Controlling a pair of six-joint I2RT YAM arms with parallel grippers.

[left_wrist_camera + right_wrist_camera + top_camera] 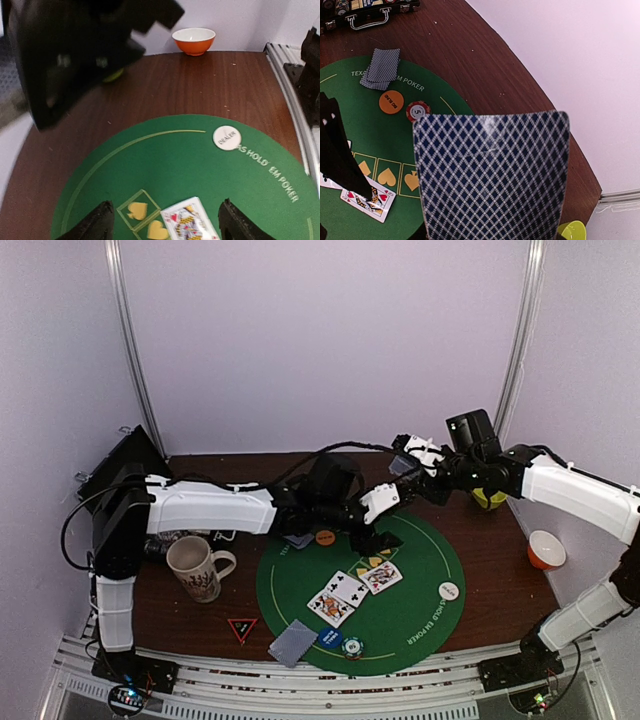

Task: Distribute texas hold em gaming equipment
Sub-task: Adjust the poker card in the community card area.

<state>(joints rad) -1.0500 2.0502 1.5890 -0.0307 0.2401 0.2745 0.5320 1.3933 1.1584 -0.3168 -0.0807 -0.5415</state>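
My left gripper (165,225) hangs open over the round green mat (165,150), and between its black fingers (95,224) lies a face-up king (191,220), not gripped. My right gripper (411,464) is shut on playing cards; their blue diamond-patterned back (492,175) stands upright and hides the fingers in the right wrist view. More face-up cards (338,598) lie mid-mat. Face-down cards sit at the near edge (293,642) and far edge (382,67). A white dealer button (227,137), an orange button (390,101), a red-white chip (417,111), a blue button (331,638) and a teal chip (352,646) rest on the mat.
A patterned cream mug (196,565) stands left of the mat beside a red triangle marker (242,628). An orange bowl (546,549) sits at the right edge and a yellow bowl (489,498) at the back right. An open black case (120,465) lies at the back left.
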